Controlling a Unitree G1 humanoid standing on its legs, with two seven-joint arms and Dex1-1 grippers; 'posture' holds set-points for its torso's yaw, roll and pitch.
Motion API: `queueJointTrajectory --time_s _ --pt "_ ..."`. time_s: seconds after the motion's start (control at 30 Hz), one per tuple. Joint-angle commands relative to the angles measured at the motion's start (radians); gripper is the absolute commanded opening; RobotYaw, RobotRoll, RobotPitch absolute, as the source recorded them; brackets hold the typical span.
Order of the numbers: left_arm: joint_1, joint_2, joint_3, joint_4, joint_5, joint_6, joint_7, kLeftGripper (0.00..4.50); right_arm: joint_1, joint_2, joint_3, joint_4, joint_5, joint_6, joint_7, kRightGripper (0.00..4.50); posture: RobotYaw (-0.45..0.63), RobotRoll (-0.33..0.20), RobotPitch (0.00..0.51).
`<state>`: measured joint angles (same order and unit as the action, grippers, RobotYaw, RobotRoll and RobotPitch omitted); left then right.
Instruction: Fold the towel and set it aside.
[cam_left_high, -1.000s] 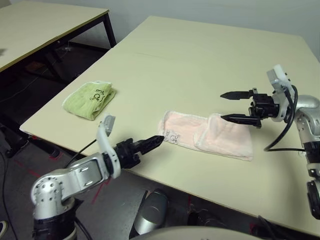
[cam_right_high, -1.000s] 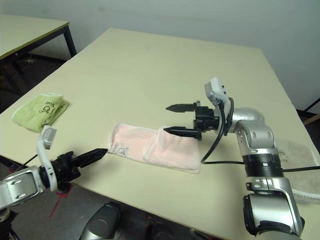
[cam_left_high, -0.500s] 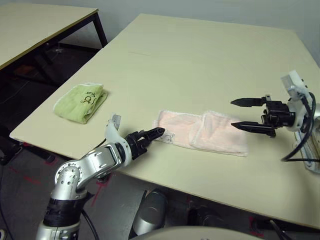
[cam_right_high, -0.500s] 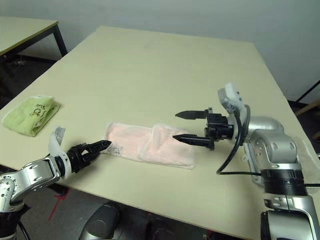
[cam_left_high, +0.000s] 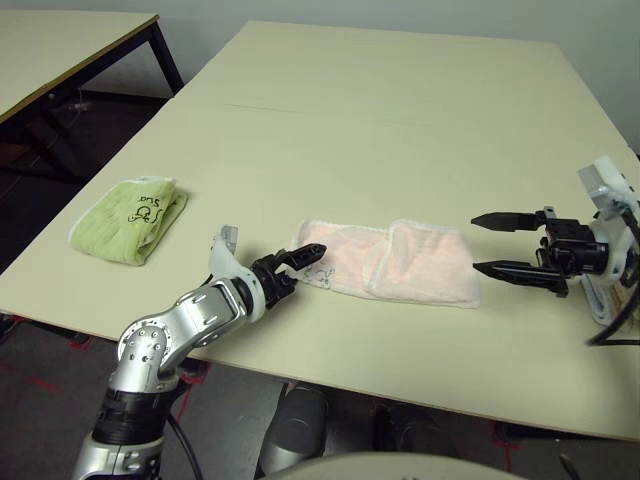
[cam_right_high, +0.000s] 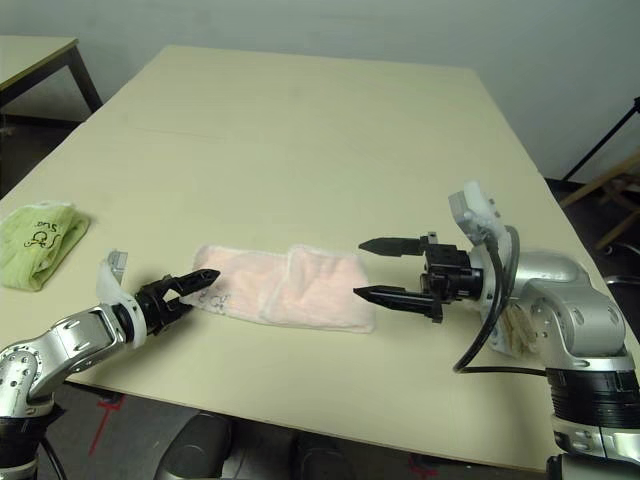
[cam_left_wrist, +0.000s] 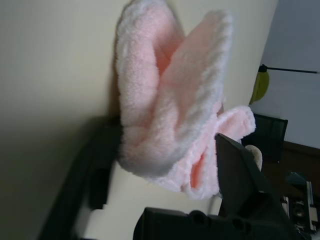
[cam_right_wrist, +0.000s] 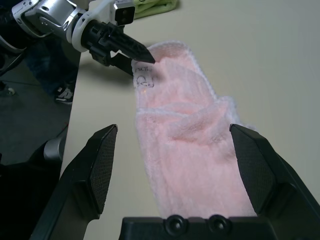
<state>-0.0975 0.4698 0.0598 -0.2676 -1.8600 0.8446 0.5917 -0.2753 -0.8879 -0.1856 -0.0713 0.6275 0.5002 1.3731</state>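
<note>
Now the towel (cam_left_high: 385, 272) end lies between left hand (cam_left_high: 300, 262) fingers

Even, diffuse overhead light; soft shadows fall beneath the towel (cam_left_high: 385, 262) on the desk (cam_left_high: 400, 120). Left wrist view: near fingers (cam_left_wrist: 245, 190) blurred, dim. No glare.

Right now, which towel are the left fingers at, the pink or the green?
The pink towel: the left fingers are at its logo end. The green towel lies folded apart, further to the robot's left.
</note>
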Motion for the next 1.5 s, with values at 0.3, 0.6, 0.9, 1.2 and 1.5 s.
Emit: queueJointTrajectory --time_s 0.3,0.6,0.9,1.2,1.5 --pt "-0.038 0.014 0.005 -0.002 0.116 -0.006 -0.063 0.02 0.056 -0.018 -0.007 -0.001 0.0 -0.004 0.008 4.5 0.19 0.0 0.144" --pt "-0.282 0.113 -0.094 -0.041 0.274 0.167 -0.341 0.02 0.129 -0.068 -0.022 0.023 -0.02 -0.022 0.026 4.5 0.18 0.0 0.142" --pt "-0.525 0.082 -0.287 0.0 0.507 0.317 -0.69 0.02 0.157 -0.156 -0.082 0.089 -0.018 -0.008 0.05 4.5 0.17 0.0 0.142" --pt "-0.752 -0.062 -0.488 0.175 0.917 0.236 -0.979 0.02 0.187 -0.173 -0.112 0.081 -0.01 0.009 0.041 4.5 0.14 0.0 0.138" --pt "-0.763 -0.05 -0.699 0.154 1.205 0.129 -1.287 2.19 0.209 -0.167 -0.124 0.058 -0.006 0.024 0.017 4.5 0.12 0.0 0.131"
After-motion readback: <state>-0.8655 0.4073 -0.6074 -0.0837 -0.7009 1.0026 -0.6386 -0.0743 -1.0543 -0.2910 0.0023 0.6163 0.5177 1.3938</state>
